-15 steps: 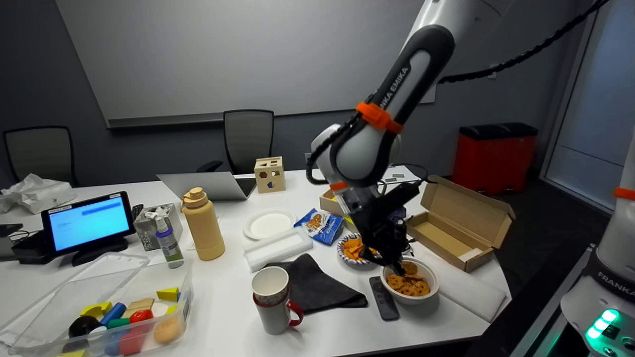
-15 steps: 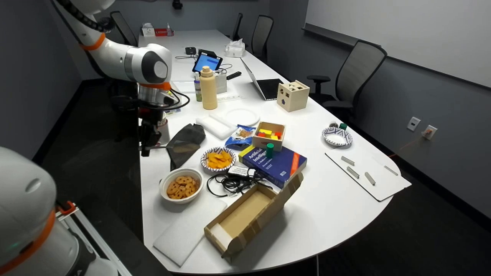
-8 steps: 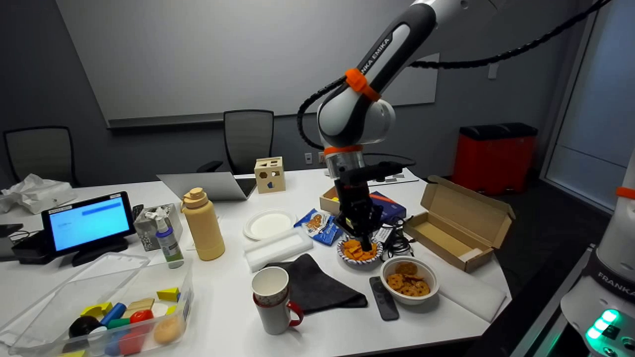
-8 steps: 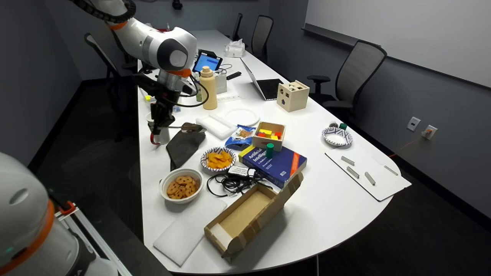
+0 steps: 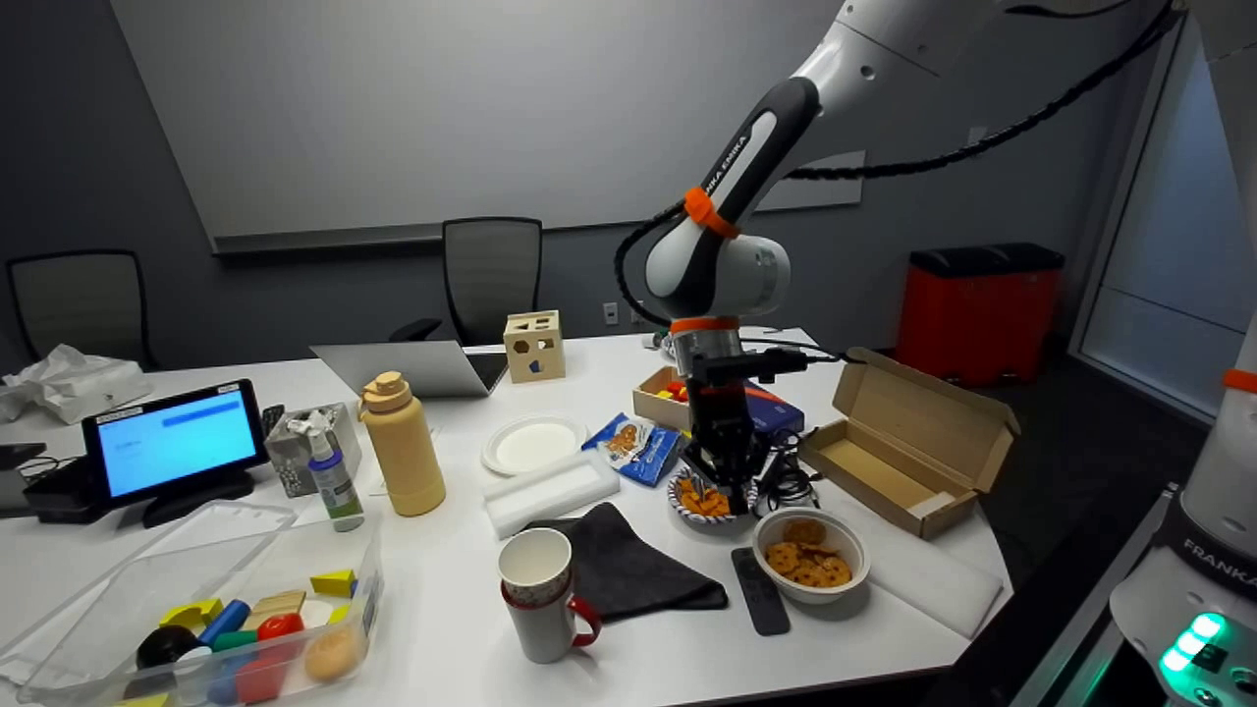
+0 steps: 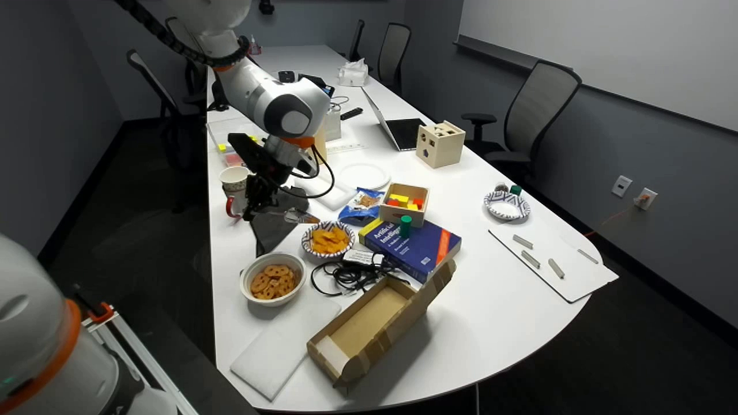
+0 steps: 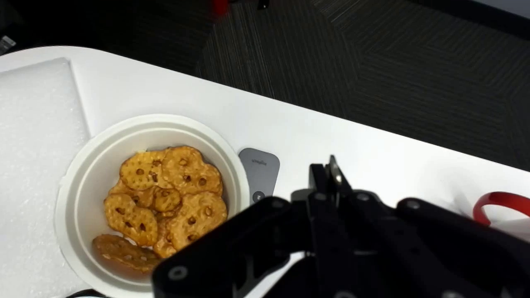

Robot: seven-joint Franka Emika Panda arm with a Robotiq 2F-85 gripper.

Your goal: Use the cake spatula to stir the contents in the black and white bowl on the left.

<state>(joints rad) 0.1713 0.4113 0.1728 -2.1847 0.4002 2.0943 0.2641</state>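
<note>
- Table: white top; we read all clock directions here, in an exterior view.
- Arm: slants in toward the black and white bowl from its 11 o'clock.
- Claw: jaws all but together, pinching the handle of the cake spatula near the fingertips.
- White bowl, with brown crisps: at 8 o'clock of our target; we leave it alone.
- Black and white bowl: upright on the table; probably light, so we expect it to skid if pushed.
- Cake spatula: runs out to 3 o'clock from the claw, blade tip just beside the bowl's rim at 11 o'clock; height above it we cannot tell. We judge it light, stiff and smooth, apt to twist in the pads. Handle seems the right hold; mid-handle should twist less.
- Orange-yellow chips: in that bowl; likely brittle, so we favour shallow, slow strokes.
</note>
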